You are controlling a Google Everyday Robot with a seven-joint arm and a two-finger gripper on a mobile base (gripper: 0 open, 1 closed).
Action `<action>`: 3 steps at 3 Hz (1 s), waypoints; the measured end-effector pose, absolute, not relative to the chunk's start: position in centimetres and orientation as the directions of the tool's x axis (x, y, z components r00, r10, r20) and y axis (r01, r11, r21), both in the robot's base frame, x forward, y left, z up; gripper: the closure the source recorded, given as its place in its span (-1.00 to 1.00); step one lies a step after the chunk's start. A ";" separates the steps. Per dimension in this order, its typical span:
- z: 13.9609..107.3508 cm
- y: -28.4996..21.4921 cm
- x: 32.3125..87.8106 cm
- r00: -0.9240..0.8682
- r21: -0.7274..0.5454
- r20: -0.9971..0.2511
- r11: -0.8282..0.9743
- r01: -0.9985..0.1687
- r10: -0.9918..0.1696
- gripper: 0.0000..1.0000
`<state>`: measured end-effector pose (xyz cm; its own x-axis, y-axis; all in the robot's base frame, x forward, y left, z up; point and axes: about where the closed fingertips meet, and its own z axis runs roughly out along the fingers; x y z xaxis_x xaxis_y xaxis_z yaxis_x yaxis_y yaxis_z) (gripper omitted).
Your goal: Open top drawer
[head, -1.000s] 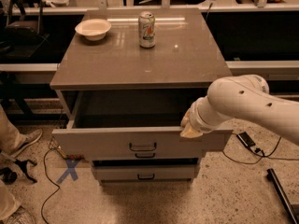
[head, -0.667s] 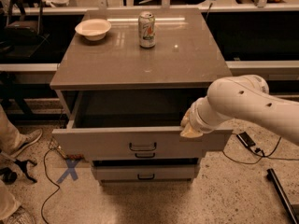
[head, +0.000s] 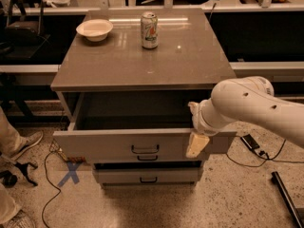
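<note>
Top drawer (head: 104, 145) sits pulled well out under the table (head: 156, 65) that has a bowl (head: 95, 29) and a can (head: 149, 30) on top, gripper (head: 196, 145) is at the right end of its front, jaws wide open.

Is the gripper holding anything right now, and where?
No, nothing. The gripper sits at the front rim of the top drawer, right of its handle, not on it.
</note>
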<state>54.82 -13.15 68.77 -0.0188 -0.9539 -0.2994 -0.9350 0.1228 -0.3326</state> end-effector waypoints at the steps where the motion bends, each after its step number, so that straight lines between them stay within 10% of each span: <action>1: 68.1 -12.9 54.8 -0.003 -0.303 -0.296 0.097 -0.948 -0.955 -1.00; 3: 65.6 -12.5 54.5 0.048 -0.157 -0.290 -0.002 -0.988 -0.956 -1.00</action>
